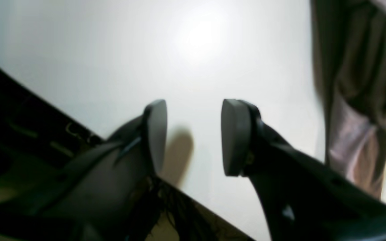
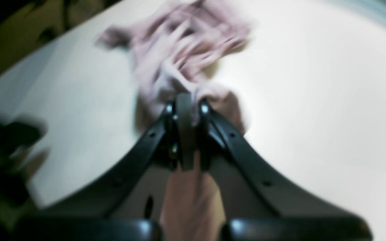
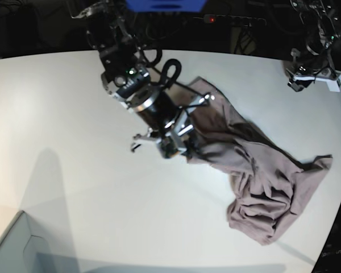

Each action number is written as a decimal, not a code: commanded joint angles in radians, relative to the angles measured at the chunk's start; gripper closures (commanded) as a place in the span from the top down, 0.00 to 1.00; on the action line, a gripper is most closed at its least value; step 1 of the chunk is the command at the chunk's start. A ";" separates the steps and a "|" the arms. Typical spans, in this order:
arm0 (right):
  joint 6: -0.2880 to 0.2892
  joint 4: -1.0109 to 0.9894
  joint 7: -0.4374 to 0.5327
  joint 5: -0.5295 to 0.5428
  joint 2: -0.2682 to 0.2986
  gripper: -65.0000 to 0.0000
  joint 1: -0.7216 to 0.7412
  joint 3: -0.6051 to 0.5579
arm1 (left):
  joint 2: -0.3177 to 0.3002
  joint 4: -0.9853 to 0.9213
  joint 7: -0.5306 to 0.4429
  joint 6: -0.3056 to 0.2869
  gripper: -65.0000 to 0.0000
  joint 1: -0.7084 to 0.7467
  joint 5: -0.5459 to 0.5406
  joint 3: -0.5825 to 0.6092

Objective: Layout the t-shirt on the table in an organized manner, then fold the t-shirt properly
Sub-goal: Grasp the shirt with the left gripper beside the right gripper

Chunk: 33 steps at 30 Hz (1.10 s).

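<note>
Your right hand (image 2: 186,107) is pinching the shirt (image 3: 261,170): the jaws are closed tight on a fold of cloth, and fabric is spilling out both above and below the fingers in the right wrist view. In the base view that hand is sitting over the shirt's upper end, near the middle of the tabletop (image 3: 74,114), with the rest of the shirt trailing away from it in a crumpled heap toward the lower right.

Your left hand (image 1: 194,137) is holding nothing. Its two dark pads are standing about half apart with bare white tabletop showing between them, and the shirt is hanging at the right edge of its view, clear of the fingers.

You are handling soft, light, limp cotton, dusty mauve and matte, so expect it to drape, bunch and drag rather than hold any shape. One pinch is only going to pull a rope of cloth; you are likely going to need the second hand on a matching point to spread it. Seams and hems are looking like the best places to grip, at a shoulder or a bottom corner, but which part is pinched now I cannot tell through the blur. The tabletop is smooth and matte, so the cloth should be sliding easily.
</note>
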 commanded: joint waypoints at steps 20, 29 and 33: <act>0.001 0.039 -0.001 0.010 -0.005 0.00 0.014 0.014 | 0.184 0.011 0.138 0.004 0.40 -0.108 -0.112 0.345; 0.001 0.039 -0.023 0.010 0.013 0.00 0.030 0.064 | 0.215 0.008 0.040 0.007 0.40 -0.151 -0.089 0.560; 0.001 0.039 -0.023 0.010 0.015 0.00 0.045 0.097 | 0.215 -0.006 -0.069 0.007 0.40 -0.145 0.017 0.629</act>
